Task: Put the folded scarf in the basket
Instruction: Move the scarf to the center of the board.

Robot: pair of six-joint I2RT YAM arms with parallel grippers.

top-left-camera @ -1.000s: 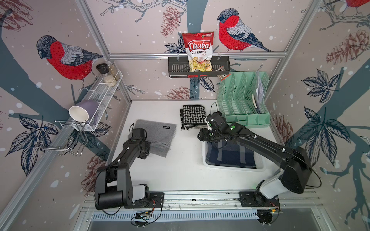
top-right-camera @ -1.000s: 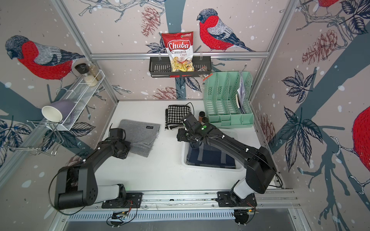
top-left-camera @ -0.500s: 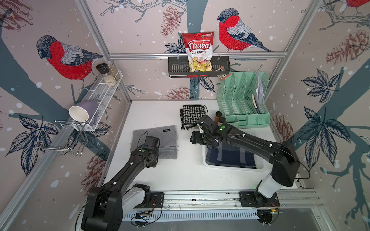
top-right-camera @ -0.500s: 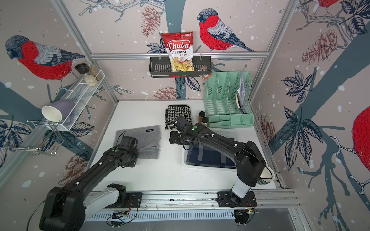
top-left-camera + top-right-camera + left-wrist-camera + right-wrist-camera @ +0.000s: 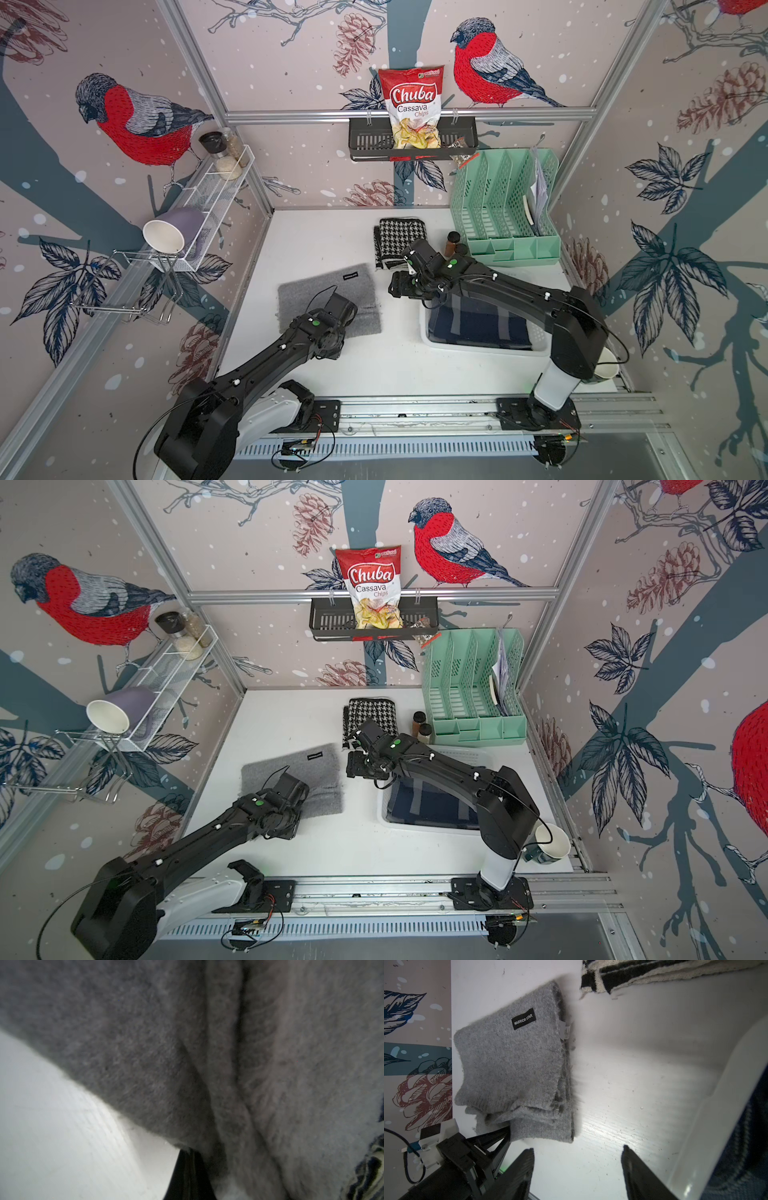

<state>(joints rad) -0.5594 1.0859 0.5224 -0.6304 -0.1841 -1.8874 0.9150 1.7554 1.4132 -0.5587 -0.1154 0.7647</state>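
**Grey scarf lies to the left of the basket, pinched at its near edge**

The grey folded scarf (image 5: 328, 286) lies flat on the white table (image 5: 395, 370), well to the robot's left of the basket (image 5: 482, 350), with a strip of bare table between them. In both top views it is a rough rectangle whose longer side runs across the table, slightly skewed. Its layered, fringed edge faces the basket.

The left gripper (image 5: 508, 1133) is on it. In the right wrist view its black fingers are closed together on the scarf's near edge, the one toward the robot. In the left wrist view grey wool fills nearly the whole picture, which fits a pinch on the cloth.

The right gripper (image 5: 577, 1149) hangs over that bare strip — between scarf and basket, touching neither. Its jaws stand apart and empty, pointing toward the scarf's fringed edge.

The basket already holds a dark navy scarf (image 5: 478, 328), and a houndstooth scarf (image 5: 401, 232) lies apart toward the back.

So the carry would run toward the robot's right, along the scarf's longer side. The left arm has the hold — the right is nearer the basket and, by my reckoning, placed to take the free edge
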